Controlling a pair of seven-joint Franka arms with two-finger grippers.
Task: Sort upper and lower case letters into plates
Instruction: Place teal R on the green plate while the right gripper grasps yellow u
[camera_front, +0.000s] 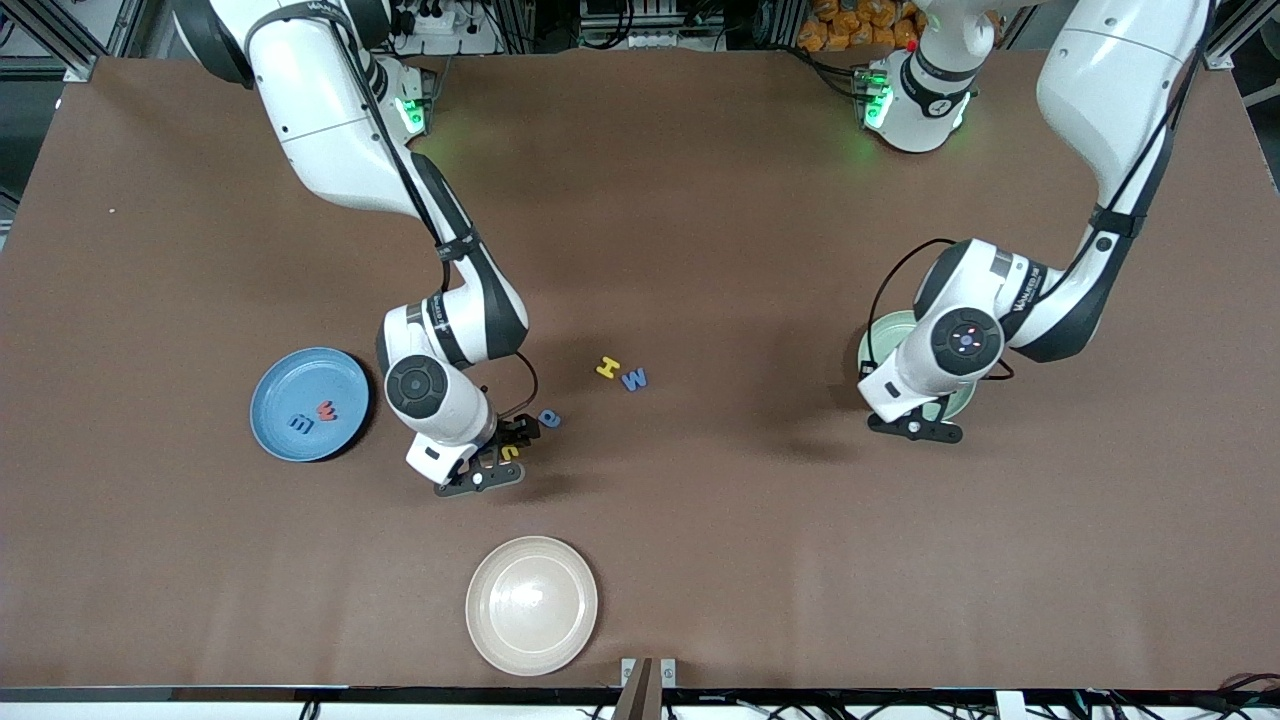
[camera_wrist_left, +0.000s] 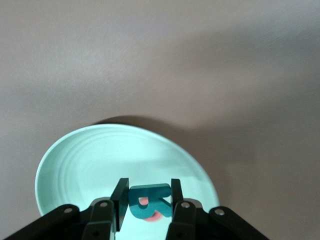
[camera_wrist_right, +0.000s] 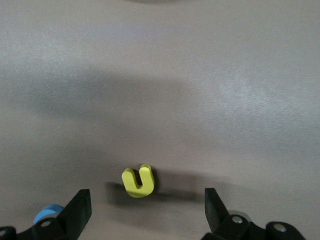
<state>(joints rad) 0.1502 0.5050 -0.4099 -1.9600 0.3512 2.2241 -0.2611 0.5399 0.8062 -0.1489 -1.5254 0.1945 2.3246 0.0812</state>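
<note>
Brown table (camera_front: 700, 250). My left gripper (camera_wrist_left: 147, 202) over mint plate (camera_wrist_left: 90, 160), pinching teal R (camera_wrist_left: 150, 199) by side edges. My right gripper (camera_wrist_right: 147, 210) spread wide over yellow u (camera_wrist_right: 138, 181), 3 o'clock of blue plate (camera_front: 290, 385). Foam light, squashy; I judge grip across its arms.

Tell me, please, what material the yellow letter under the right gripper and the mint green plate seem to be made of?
The yellow letter looks like soft foam: thick, matte, with rounded edges. The mint green plate looks like glazed ceramic or hard plastic, which one I cannot tell: it is smooth, faintly glossy, with ring ridges.
</note>
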